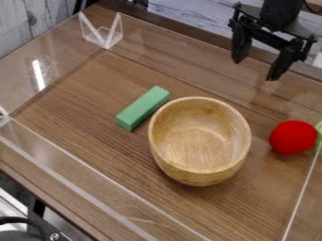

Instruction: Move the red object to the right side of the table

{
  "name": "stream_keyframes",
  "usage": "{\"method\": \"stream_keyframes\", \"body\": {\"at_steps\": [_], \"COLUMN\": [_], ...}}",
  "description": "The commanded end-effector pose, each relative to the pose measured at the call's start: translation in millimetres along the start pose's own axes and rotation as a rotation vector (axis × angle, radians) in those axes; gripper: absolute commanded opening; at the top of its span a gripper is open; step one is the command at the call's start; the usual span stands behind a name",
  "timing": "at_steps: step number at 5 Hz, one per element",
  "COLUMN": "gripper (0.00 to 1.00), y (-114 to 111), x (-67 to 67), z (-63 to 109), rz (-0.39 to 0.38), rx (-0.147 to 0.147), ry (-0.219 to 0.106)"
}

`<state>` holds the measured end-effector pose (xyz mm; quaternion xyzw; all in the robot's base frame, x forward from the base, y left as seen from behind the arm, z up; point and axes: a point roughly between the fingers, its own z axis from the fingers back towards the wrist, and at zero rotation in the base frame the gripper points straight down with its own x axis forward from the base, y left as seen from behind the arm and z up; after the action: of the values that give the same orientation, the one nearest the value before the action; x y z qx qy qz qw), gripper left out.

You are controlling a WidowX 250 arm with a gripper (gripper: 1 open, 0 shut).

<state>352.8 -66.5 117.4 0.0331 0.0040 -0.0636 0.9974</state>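
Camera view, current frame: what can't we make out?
- Gripper: its mount and the arm above are cut off by the top edge.
- Red object: any leafy tip is unclear; the green bit beside it is cut off by the right edge.
- Wooden bowl: its underside is hidden by its own body.
- Black cables, lower left: their ends run out of frame.

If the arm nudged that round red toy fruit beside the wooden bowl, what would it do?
The round bright-red toy fruit would probably roll, since its sides are rounded and nothing grips it. Toward the round wooden bowl, it would likely stop soon, as the bowl's rim stands close by. Its glossy highlight hints at a smooth, perhaps slippery skin.
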Motion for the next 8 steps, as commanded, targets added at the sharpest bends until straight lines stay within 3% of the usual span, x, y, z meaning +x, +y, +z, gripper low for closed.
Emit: {"method": "stream_keyframes", "body": {"at_steps": [1, 2, 3, 4, 6, 7, 8], "gripper": [1.0, 0.0, 1.0, 1.0, 1.0, 1.0, 1.0], "y": [-4, -8, 9, 15, -1, -6, -1], "x": [-7.5, -17.1, -35.3, -45.0, -58.8, -66.8, -60.5], "z": [45.3, 77.6, 91.6, 93.4, 81.5, 68.5, 62.4], "rz": [0.04, 0.075, 0.096, 0.058, 0.034, 0.09, 0.154], "rx": [-0.002, -0.004, -0.002, -0.006, -0.006, -0.016, -0.019], "ry": [-0.084, -0.133, -0.159, -0.151, -0.116, -0.102, -0.135]}}
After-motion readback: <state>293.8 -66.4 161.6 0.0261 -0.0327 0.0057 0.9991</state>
